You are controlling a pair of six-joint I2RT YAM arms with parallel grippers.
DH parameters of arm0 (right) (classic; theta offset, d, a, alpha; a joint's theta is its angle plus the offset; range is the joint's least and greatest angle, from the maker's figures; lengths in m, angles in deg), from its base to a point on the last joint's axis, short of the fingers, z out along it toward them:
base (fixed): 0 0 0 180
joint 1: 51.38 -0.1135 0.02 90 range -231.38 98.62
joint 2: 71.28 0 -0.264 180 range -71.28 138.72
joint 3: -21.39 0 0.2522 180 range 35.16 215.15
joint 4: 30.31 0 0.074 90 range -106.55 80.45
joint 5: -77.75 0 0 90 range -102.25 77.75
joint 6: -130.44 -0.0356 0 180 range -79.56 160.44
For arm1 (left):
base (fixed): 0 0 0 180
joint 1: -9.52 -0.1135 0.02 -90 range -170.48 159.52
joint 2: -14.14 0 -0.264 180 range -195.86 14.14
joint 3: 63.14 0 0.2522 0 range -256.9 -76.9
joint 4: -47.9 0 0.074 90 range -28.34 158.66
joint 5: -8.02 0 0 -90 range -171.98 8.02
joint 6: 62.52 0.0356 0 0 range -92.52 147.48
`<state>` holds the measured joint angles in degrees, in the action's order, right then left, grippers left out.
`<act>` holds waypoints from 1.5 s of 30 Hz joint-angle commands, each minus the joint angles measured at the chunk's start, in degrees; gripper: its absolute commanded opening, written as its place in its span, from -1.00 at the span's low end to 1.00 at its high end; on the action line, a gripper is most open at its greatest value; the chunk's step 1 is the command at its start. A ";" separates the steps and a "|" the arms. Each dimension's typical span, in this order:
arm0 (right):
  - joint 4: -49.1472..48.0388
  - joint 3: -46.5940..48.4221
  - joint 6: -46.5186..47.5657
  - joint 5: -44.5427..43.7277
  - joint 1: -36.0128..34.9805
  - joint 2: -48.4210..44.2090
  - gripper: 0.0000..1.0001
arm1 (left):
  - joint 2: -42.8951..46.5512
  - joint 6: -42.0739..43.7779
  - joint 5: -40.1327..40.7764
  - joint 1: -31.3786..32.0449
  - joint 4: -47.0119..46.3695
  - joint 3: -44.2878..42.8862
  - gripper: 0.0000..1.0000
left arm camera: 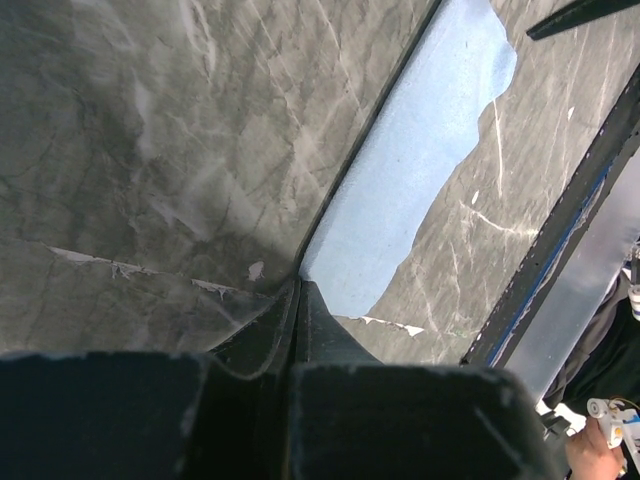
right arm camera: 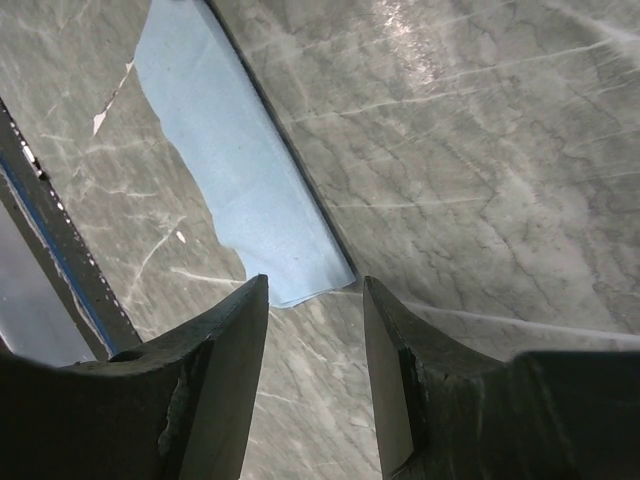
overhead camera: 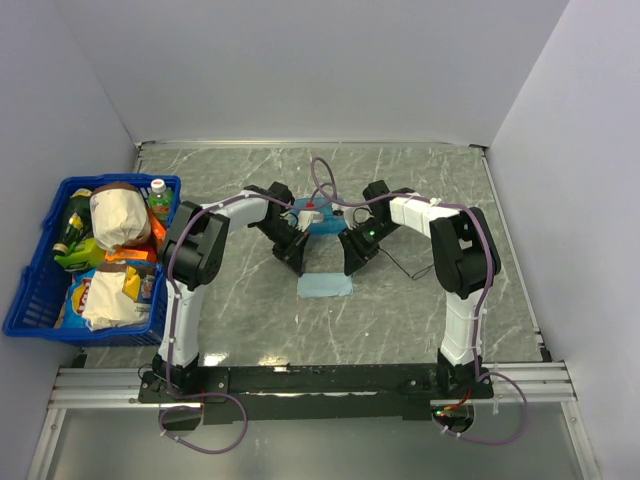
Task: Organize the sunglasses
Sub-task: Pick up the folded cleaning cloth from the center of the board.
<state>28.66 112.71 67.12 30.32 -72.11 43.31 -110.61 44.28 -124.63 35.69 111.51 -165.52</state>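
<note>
Seen from above, two robot arms reached in from the near edge of a grey marbled table (overhead camera: 250,330) and met near its middle, both angled down toward a light-blue oblong cloth (overhead camera: 325,285) lying flat there. The left gripper (overhead camera: 296,264) hung at the cloth's far left corner, and the right gripper (overhead camera: 352,264) hung at its far right corner. In the left wrist view the two black fingers (left arm camera: 330,330) were pressed together, with no gap and nothing visible between them. Their tips met right at the edge of the cloth, and whether they pinched any fabric could not be told. In the right wrist view the fingers (right arm camera: 225,340) stood apart, with bare table in the gap between them and the cloth's corner just beyond the tips. A thin dark line ran along the cloth's edge in both wrist views, and what it was could not be told. The sunglasses (overhead camera: 399,264) showed only in the overhead view. They were a very thin black wiry line on the table just to the right of the right gripper, outside its fingers and too fine to make out further. A blue translucent case (overhead camera: 318,222) sat just behind the two grippers, partly hidden by the arms. A blue basket (overhead camera: 40,290) of packaged groceries stood at the table's left edge, well apart from the rest.
</note>
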 commanded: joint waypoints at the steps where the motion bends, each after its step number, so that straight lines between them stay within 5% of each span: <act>1: -1.44 0.75 -0.49 -1.52 -0.36 0.46 0.01 | -0.94 0.87 -1.55 0.19 0.69 -1.47 -0.98; 28: 0.76 2.24 -0.13 -3.19 -2.03 3.01 -0.17 | 0.38 -1.24 -1.03 -1.04 -1.59 -0.76 -0.98; 45: 0.84 2.60 -0.48 -3.63 -2.38 3.45 -0.59 | -1.37 -0.98 -2.08 -1.21 0.08 -1.91 -0.98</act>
<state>28.64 113.85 65.59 27.34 -73.38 45.39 -110.65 42.81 -125.18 34.51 111.53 -165.52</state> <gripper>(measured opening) 0.232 0.019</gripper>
